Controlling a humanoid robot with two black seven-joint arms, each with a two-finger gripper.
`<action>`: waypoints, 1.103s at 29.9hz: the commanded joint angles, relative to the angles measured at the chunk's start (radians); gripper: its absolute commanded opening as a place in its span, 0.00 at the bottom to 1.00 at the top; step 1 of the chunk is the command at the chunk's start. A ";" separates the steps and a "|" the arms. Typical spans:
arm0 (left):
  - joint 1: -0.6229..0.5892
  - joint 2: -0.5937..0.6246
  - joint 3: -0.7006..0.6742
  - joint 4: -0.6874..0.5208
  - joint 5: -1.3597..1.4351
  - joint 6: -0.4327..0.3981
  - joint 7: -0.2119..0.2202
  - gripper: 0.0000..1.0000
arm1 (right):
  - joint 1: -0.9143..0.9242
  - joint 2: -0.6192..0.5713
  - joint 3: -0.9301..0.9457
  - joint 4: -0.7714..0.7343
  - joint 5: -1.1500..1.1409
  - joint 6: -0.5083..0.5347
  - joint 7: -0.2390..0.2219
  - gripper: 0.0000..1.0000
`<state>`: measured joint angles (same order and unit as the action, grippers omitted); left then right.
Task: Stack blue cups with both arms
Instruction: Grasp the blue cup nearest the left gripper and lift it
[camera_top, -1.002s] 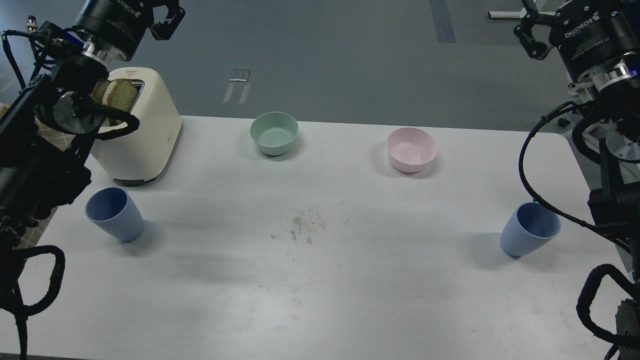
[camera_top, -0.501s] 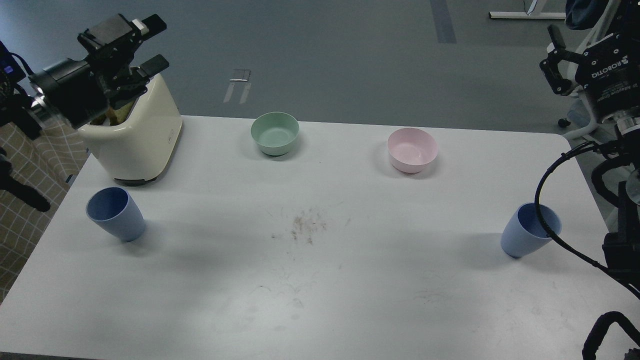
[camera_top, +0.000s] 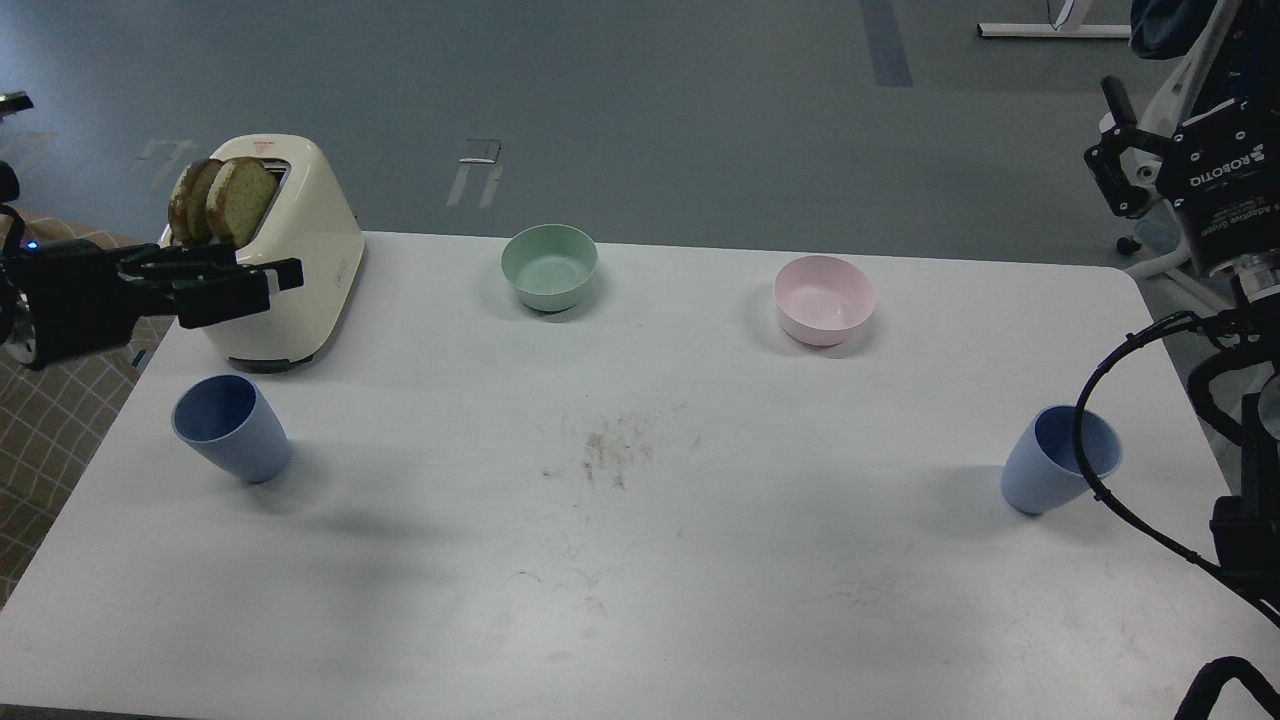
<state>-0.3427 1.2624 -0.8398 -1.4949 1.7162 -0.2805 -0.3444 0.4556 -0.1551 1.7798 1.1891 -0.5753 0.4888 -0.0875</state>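
Note:
Two blue cups stand upright on the white table (camera_top: 640, 560). The left cup (camera_top: 230, 428) is near the left edge, in front of the toaster. The right cup (camera_top: 1055, 462) is near the right edge, and a black cable loop crosses in front of its rim. My left gripper (camera_top: 262, 285) reaches in from the left, fingers pointing right, open and empty. It hovers in front of the toaster, above and behind the left cup. My right gripper (camera_top: 1165, 90) is raised at the top right, far above the right cup. One finger (camera_top: 1108, 110) stands well apart from its body, so it looks open and empty.
A cream toaster (camera_top: 290, 270) with two bread slices (camera_top: 222, 200) stands at the back left. A mint-green bowl (camera_top: 549, 265) and a pink bowl (camera_top: 824, 298) sit along the far edge. Dark smudges (camera_top: 610, 450) mark the table's middle. My right arm's cables (camera_top: 1120, 500) hang at the right edge.
My left arm has swung down and leftward; its gripper went from high over the toaster to low in front of it. The right gripper shifted slightly right. The cups have not moved.

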 joint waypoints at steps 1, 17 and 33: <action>0.001 -0.012 0.076 0.114 0.089 0.052 -0.001 0.87 | -0.001 -0.001 0.012 0.003 0.000 0.000 0.000 1.00; 0.004 -0.121 0.185 0.327 0.091 0.099 -0.068 0.71 | -0.014 -0.001 0.020 0.009 0.000 0.000 0.000 1.00; 0.002 -0.158 0.188 0.386 0.088 0.099 -0.100 0.02 | -0.043 -0.029 0.020 0.006 0.000 0.000 0.000 1.00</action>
<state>-0.3402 1.1101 -0.6505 -1.1083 1.7995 -0.1809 -0.4433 0.4129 -0.1843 1.8001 1.1951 -0.5752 0.4888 -0.0896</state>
